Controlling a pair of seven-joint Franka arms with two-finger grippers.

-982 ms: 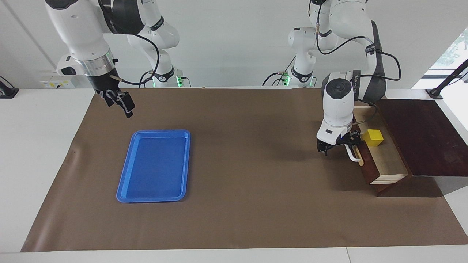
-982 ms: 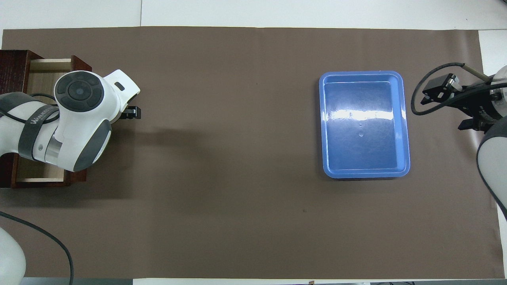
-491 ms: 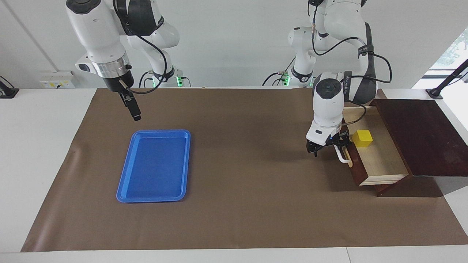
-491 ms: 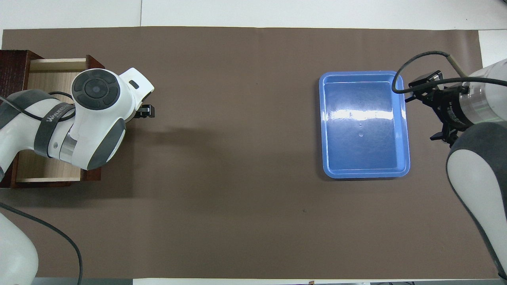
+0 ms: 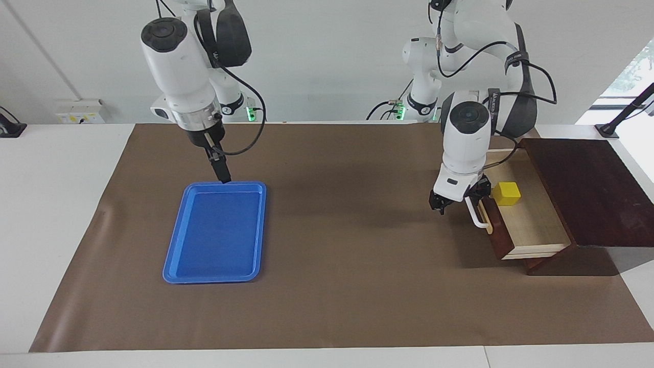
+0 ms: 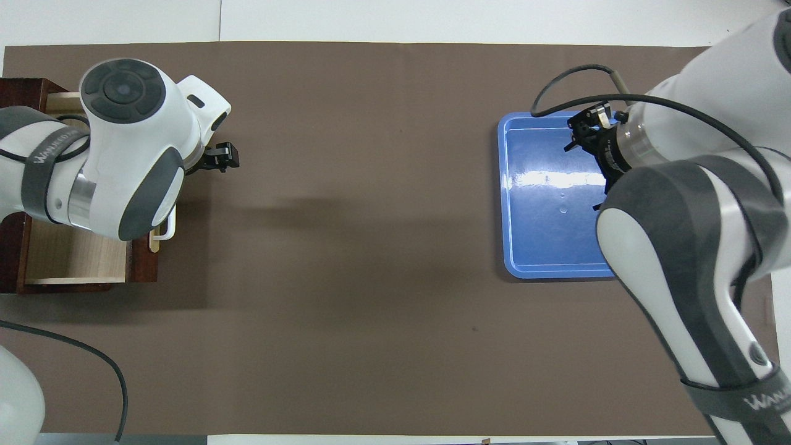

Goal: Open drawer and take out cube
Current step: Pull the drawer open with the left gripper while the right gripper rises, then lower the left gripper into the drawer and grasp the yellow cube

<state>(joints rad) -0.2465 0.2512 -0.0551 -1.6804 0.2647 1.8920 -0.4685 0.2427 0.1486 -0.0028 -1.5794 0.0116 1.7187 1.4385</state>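
Two robot arms work at a surface (image 5: 327, 286) covered with a brown mat. At the right of the facing picture, the drawer (image 5: 529, 225) stands pulled out of its dark wooden box (image 5: 587, 189), showing a pale wooden floor. The cube (image 5: 506, 193), small and bright yellow, sits inside the drawer about midway between its upper and lower sides, just beside the drawer front.

The left hand (image 5: 454, 199) hangs at the upper end of the white handle (image 5: 477, 217), its fingers spread and holding nothing. Whether it touches the handle cannot be told. The right hand (image 5: 223, 175) hovers over the upper edge of the blue tray (image 5: 214, 232) at centre left; its fingers point down, apparently apart, and nothing is in them.

What could go wrong, as a judgement: the cube lies close against the drawer front, so a hand coming down for it could strike the front or the handle and push the drawer back in. Fingers closing off-centre could also nudge the cube along the smooth floor instead of gripping it. If both arms head for the drawer, they could crowd each other.

The facing picture shows the cube and the drawer's whole inside. In the overhead picture the left arm's body covers most of the drawer and hides the cube altogether; only the lower left corner of the interior shows. The overhead picture does place the right hand (image 6: 587, 133) over the tray's upper part.
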